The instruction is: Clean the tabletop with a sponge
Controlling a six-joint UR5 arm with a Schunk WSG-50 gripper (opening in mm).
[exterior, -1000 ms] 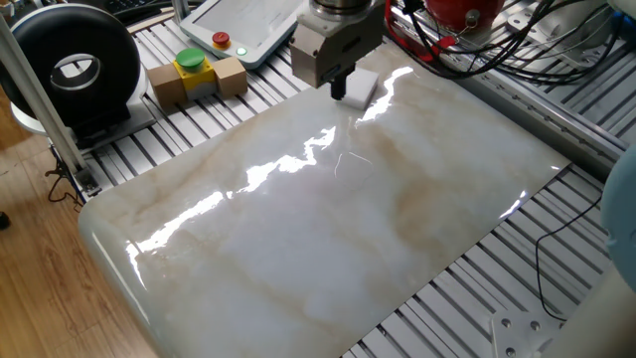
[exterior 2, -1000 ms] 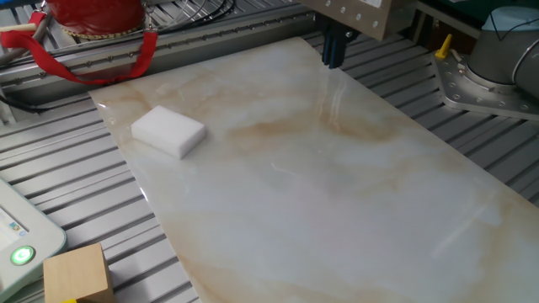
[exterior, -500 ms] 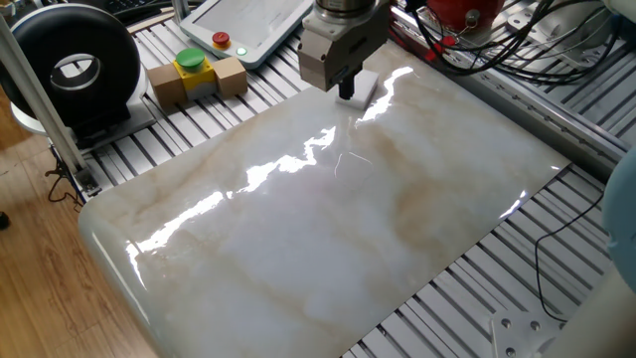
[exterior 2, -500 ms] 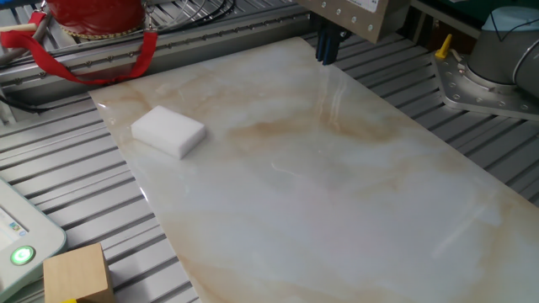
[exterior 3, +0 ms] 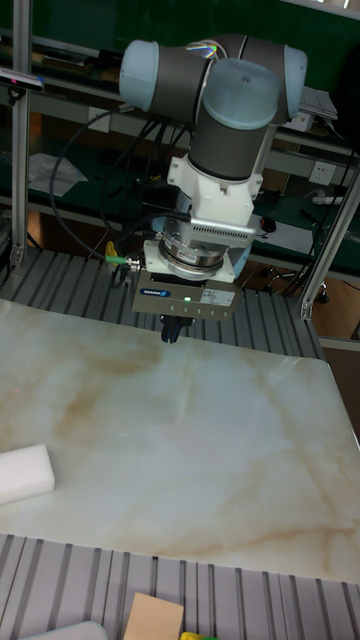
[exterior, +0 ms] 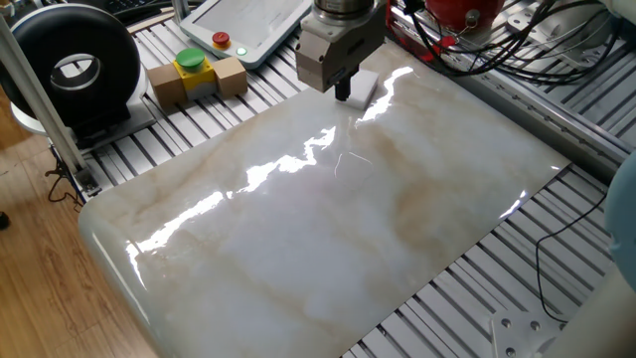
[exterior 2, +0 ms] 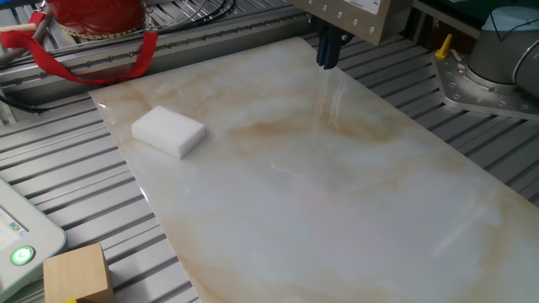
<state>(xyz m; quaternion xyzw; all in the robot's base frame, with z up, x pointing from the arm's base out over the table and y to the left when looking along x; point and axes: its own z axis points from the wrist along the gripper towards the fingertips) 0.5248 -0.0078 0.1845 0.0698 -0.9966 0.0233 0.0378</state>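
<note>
The marble tabletop [exterior: 328, 229] [exterior 2: 337, 194] [exterior 3: 180, 450] lies on the slatted frame. The white sponge [exterior 2: 168, 131] [exterior 3: 22, 472] rests flat near one edge of it, and in one fixed view it peeks out behind the gripper as the sponge [exterior: 366, 86]. My gripper [exterior: 343, 92] [exterior 2: 327, 61] [exterior 3: 172, 333] hangs high above the middle of the slab, well apart from the sponge. Its dark fingers are together with nothing between them.
Tan cardboard boxes with a yellow-green button [exterior: 196, 75] sit on the aluminium slats [exterior: 497, 288] beside the slab. A black round device [exterior: 70, 70], a white control tablet [exterior: 243, 25], and a red object with cables [exterior 2: 93, 21] border the table. The arm's base [exterior 2: 505, 59] stands at one corner.
The gripper has shifted only slightly above the middle of the slab. The sponge has not moved.
</note>
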